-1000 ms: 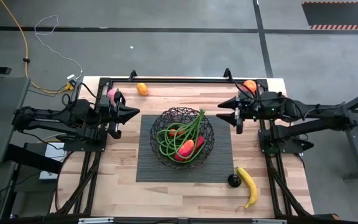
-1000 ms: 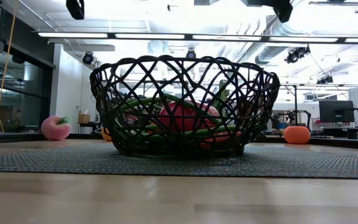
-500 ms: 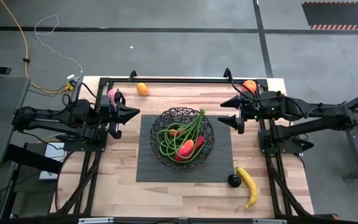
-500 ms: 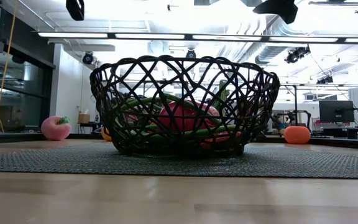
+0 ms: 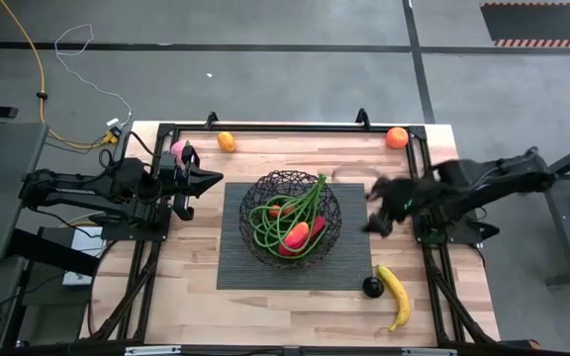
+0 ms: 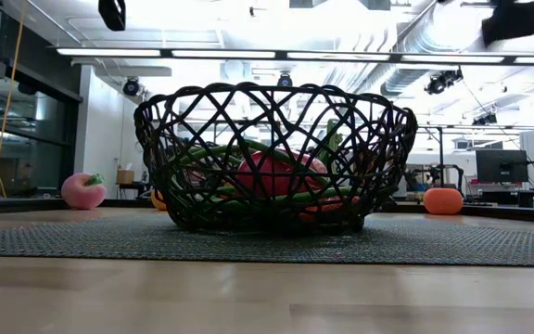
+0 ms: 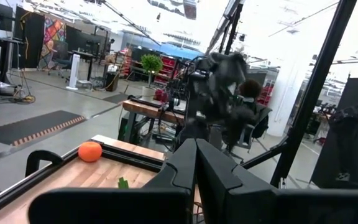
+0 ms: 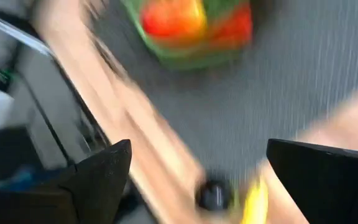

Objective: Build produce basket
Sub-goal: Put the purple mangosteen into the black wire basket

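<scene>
item: wire basket point(image 5: 291, 220), round, black, see-through mesh. it stood mid-table on a flat dark ribbed mat point(image 5: 234, 267). contents: looped green beans point(image 5: 265, 222), a red pepper point(image 5: 296, 236), a further red piece just beside it.

item: loose produce, not in the basket. a banana point(image 5: 396, 295) lay on the bare wood at the near right, a dark round fruit point(image 5: 371, 287) touching or just beside it at the mat's corner. an orange point(image 5: 396, 137) sat at the far right corner, a yellow-orange oval fruit at the far left, and a pink peach point(image 6: 82, 190) far left, close by the left arm.

item: right gripper point(image 5: 384, 208). it hung blurred above the table between the basket and the banana, fingers point(image 8: 98, 171) wide apart, nothing between them. its wrist view looked down on the dark fruit and the banana's tip.

item: left gripper point(image 5: 204, 181). parked beside the mat's far left edge, fingers pressed together, empty.

handling note, as judged: the step appeared to be a reach for the banana or the dark fruit. the two lay so close that a careless descent would knock one aside. better to straddle a single piece squarely, the banana across its narrow middle, and come straight down. lift it well above the rim before crossing to the basket.
</scene>
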{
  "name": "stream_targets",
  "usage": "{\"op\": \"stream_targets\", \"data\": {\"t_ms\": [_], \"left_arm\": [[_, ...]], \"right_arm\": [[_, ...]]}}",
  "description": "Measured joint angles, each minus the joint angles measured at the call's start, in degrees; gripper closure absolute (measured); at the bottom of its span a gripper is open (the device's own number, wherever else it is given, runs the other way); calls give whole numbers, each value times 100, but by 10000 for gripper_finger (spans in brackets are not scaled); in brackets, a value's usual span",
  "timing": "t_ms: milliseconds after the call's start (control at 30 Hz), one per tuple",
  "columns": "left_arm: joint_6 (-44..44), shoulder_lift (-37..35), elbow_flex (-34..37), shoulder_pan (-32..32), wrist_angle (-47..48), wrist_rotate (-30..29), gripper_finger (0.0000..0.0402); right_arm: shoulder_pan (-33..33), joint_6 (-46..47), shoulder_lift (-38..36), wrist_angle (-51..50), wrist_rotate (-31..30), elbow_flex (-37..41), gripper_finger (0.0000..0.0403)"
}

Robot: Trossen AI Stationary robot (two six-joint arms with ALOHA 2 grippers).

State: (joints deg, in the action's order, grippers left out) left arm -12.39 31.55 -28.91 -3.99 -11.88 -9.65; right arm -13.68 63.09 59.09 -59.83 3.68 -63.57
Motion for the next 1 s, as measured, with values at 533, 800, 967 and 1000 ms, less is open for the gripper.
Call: {"op": "stream_targets", "data": {"t_ms": [533,800,967,1000], "left_arm": [[16,0,0,0,2,0,401],[17,0,0,0,6,0,401],[17,0,0,0,8,0,401],[17,0,0,0,11,0,401]], "right_arm": [[-2252,3764,2569,67,797,0,38],[-2358,3908,3341,535,986,0,38],[-2358,3897,3707,545,982,0,38],[-2358,3895,3766,549,965,0,38]]}}
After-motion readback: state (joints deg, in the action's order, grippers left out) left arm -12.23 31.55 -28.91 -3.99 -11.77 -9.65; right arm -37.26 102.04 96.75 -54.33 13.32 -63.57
